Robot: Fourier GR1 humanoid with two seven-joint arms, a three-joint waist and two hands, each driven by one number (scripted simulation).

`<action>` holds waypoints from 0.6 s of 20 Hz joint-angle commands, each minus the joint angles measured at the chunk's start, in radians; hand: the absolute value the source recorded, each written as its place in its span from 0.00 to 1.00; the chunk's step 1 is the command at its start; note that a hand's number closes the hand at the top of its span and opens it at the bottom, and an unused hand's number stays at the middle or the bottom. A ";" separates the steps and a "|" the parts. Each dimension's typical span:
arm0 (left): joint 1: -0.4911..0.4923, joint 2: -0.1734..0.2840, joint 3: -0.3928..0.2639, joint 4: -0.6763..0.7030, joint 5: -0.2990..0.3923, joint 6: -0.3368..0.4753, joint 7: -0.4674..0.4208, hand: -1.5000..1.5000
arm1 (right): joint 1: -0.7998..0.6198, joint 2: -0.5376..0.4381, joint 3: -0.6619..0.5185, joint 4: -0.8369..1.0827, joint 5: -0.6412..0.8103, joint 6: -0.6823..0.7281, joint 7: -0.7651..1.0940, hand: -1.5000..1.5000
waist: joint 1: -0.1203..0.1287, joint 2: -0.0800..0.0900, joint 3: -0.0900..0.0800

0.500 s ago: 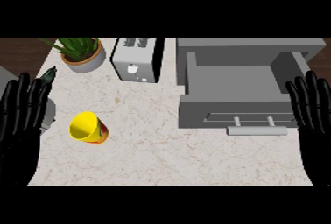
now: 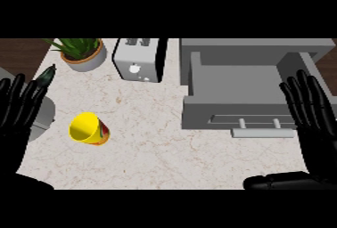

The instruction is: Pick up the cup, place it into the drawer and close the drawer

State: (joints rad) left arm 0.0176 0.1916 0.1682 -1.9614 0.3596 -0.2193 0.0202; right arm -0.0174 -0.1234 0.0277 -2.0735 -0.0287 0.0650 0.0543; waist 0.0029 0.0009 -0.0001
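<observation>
Cup (image 2: 88, 128): upright on counter (image 2: 164, 151), left of open drawer (image 2: 244, 84), well apart | Left hand (image 2: 18, 107): fingers straight, nothing held | Right hand (image 2: 309, 107): fingers straight, nothing held | Risk: upright cup may be tipped if approached off-centre.

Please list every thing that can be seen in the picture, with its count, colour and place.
Yellow cup with red pattern: one, yellow, left half of the counter, upright.
Open grey drawer: one, grey, right half, pulled out, with a pale handle at its front.
Silver toaster: one, silver and black, back middle.
Potted green plant: one, green in a light grey pot with an orange-brown rim, back left.
Beige marble counter: one, beige, under everything.
Left hand: one, black, left edge, fingers straight.
Right hand: one, black, right edge beside the drawer, fingers straight.
</observation>
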 commanded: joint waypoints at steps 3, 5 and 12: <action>-0.075 0.025 0.048 0.220 0.087 -0.063 0.009 0.00 | -0.085 -0.023 -0.010 0.068 -0.028 0.038 0.070 0.00 | -0.005 0.001 0.000; -0.073 0.067 0.104 0.224 0.131 -0.090 0.033 0.00 | -0.154 -0.018 -0.036 0.116 -0.046 0.037 0.077 0.00 | -0.001 0.000 0.000; -0.106 0.058 0.103 0.478 -0.012 -0.118 -0.118 0.00 | -0.106 -0.043 -0.080 0.153 -0.071 0.099 0.001 0.00 | -0.006 0.000 0.000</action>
State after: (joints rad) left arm -0.0721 0.2538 0.2700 -1.5889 0.4027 -0.3249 -0.0365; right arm -0.1515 -0.1548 -0.0288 -1.9333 -0.0805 0.1272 0.0911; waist -0.0011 0.0012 -0.0004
